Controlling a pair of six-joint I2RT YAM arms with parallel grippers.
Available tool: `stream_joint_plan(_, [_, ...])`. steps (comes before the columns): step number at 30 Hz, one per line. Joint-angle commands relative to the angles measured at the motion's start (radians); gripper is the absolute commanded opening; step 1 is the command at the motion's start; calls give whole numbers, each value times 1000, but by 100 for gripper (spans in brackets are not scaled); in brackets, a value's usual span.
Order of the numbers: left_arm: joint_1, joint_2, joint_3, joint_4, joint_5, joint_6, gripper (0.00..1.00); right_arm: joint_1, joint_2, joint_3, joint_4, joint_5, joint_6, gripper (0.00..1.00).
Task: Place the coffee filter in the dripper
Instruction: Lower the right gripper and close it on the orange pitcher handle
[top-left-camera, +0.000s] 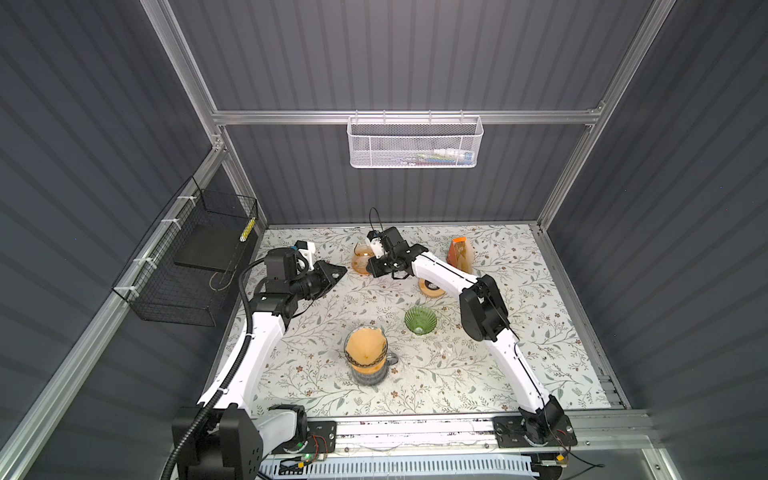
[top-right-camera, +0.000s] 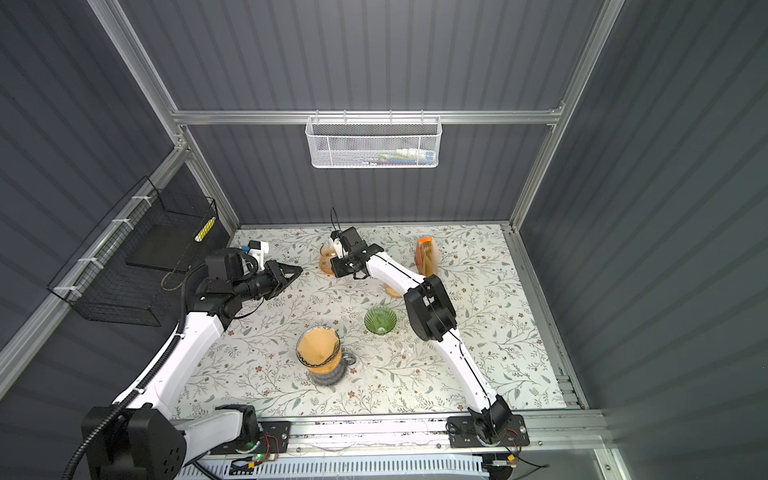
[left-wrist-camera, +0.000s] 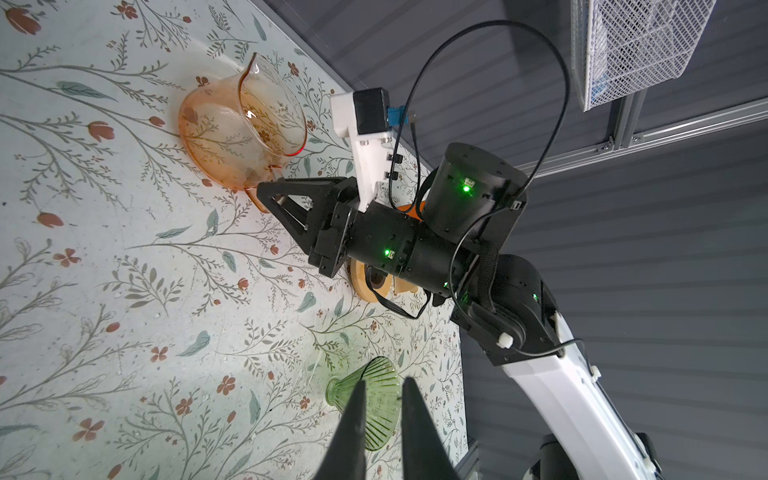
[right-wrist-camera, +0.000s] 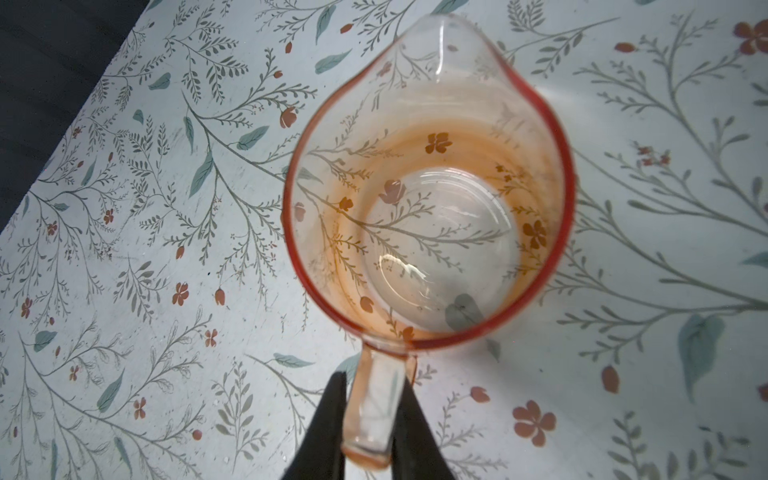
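Note:
A brown paper coffee filter (top-left-camera: 365, 347) (top-right-camera: 318, 349) sits opened inside a clear dripper (top-left-camera: 390, 359) with a handle, on a dark ribbed base at the front middle. A green ribbed glass dripper (top-left-camera: 420, 320) (top-right-camera: 380, 320) (left-wrist-camera: 374, 399) stands empty to its right. My right gripper (top-left-camera: 372, 268) (top-right-camera: 337, 268) (right-wrist-camera: 374, 386) is shut on the handle (right-wrist-camera: 376, 409) of an orange-tinted glass pitcher (top-left-camera: 360, 259) (right-wrist-camera: 428, 187) at the back middle. At the back left, my left gripper (top-left-camera: 340, 270) (top-right-camera: 298, 271) (left-wrist-camera: 385, 382) hovers with a narrow gap and holds nothing.
A pack of brown filters (top-left-camera: 460, 253) with an orange top stands at the back right. A wooden ring (top-left-camera: 431, 287) lies partly under the right arm. A black wire basket (top-left-camera: 187, 266) hangs on the left wall, a white mesh basket (top-left-camera: 415, 141) on the back wall.

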Motion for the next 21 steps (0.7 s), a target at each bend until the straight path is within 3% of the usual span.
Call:
stream_joint_plan(1, [10, -21, -18, 14, 19, -8, 18, 7, 11, 25, -16, 8, -16, 13])
stream_joint_plan(11, [11, -33, -13, 0, 4, -1, 18, 21, -82, -98, 22, 36, -42, 0])
stream_joint_plan(21, [11, -65, -1, -92, -64, 60, 18, 27, -249, -328, 134, 49, -35, 0])
